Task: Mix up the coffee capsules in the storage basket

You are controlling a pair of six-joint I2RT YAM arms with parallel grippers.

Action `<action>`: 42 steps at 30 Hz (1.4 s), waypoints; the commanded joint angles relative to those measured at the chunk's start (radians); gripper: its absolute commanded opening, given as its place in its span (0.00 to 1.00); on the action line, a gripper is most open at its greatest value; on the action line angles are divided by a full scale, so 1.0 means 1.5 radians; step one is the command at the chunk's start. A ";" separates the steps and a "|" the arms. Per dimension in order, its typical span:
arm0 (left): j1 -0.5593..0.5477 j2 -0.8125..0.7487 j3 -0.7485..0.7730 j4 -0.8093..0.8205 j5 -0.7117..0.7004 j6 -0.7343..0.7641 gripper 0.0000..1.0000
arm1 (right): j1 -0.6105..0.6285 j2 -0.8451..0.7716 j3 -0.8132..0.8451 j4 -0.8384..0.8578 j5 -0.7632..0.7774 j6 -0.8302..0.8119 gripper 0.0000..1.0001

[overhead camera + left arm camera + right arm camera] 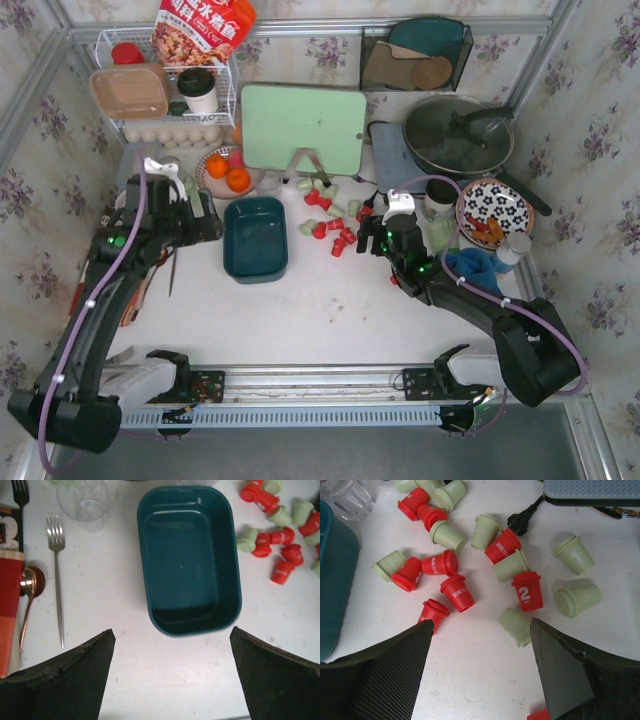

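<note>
**Both grippers open, basket empty, capsules loose on the table**

The right gripper is nearest. Its jaws stand wide apart with nothing between them, hovering low over the coffee capsules. These lie scattered on the white table, red and mint jumbled together, most tipped on their sides and a few upright. None is in the storage basket yet. In the right wrist view we see its teal wall at the left edge, near the closest capsules but not touching them.

We judge the step in hand to be the first pick. To do it well, we would choose a capsule with free space on both sides, such as the lone mint capsule on the right. The fingers should close across the tapered body rather than the rim. They should also stay off the black plug lying among the pods. Alternating colours would leave the basket mixed.

The left gripper is also spread and empty, raised just to the left of the basket.

Containers:
- The basket's floor is bare.
- A clear glass past its far left corner looks empty.
- A fork lies left of the basket.
- In the top view, oranges sit behind the basket.
- A lidded pan stands far right, and we cannot tell what is in it.
</note>
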 commanded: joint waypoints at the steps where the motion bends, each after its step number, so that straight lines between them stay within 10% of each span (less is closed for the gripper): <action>1: 0.001 -0.084 -0.037 -0.044 0.060 0.013 0.99 | 0.004 -0.016 0.010 0.009 0.039 -0.002 0.85; 42: 0.044 -0.288 -0.133 -0.044 0.099 0.059 0.99 | 0.114 0.333 0.220 -0.107 0.124 0.239 0.52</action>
